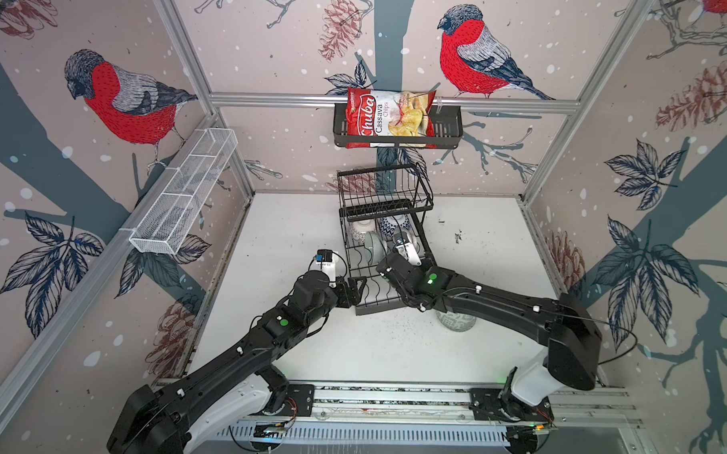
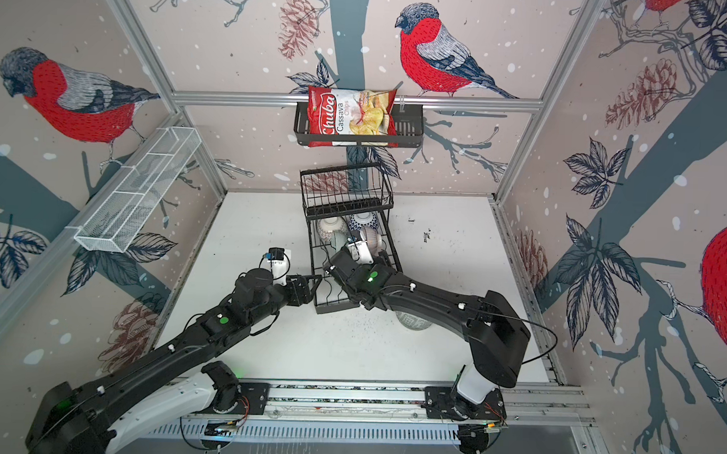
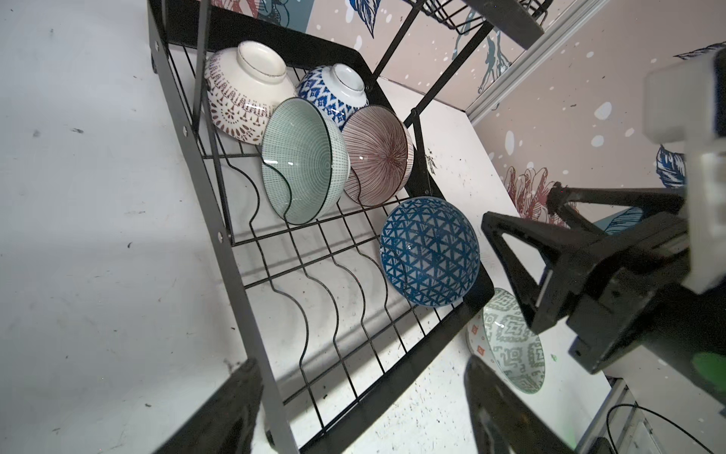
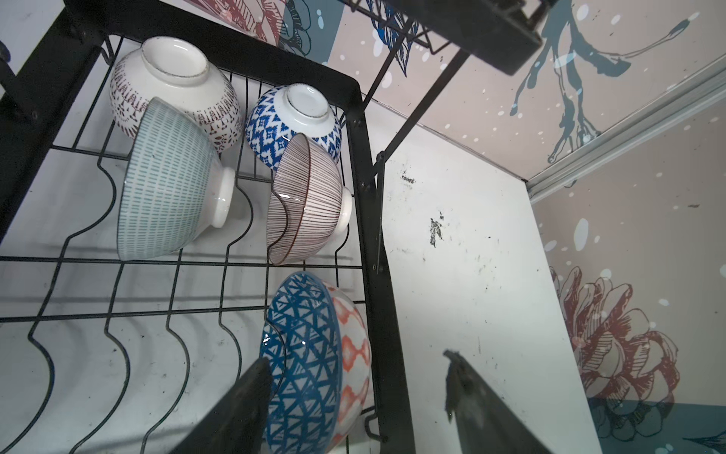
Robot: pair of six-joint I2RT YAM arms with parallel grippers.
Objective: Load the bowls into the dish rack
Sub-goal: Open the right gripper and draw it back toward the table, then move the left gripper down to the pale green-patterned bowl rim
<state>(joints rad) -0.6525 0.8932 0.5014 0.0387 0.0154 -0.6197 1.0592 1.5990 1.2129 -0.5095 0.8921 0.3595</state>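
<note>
The black wire dish rack (image 1: 376,309) stands mid-table. On its lower tier, a white dotted bowl (image 3: 243,90) and a blue zigzag bowl (image 3: 334,90) lie upside down. A pale green bowl (image 3: 302,157), a mauve striped bowl (image 3: 377,153) and a blue-triangle bowl with an orange outside (image 4: 302,365) stand on edge. A green-patterned bowl (image 3: 506,342) sits on the table outside the rack, under the right arm (image 1: 456,320). My right gripper (image 4: 355,357) is open, straddling the blue-triangle bowl and the rack's side rail. My left gripper (image 3: 357,365) is open and empty at the rack's near corner (image 1: 359,288).
The rack's raised basket tier (image 1: 384,191) overhangs its far end. A black basket with a chip bag (image 1: 398,129) hangs on the back wall. A white mesh trough (image 1: 184,192) hangs on the left wall. Both arms meet close together at the rack's near end.
</note>
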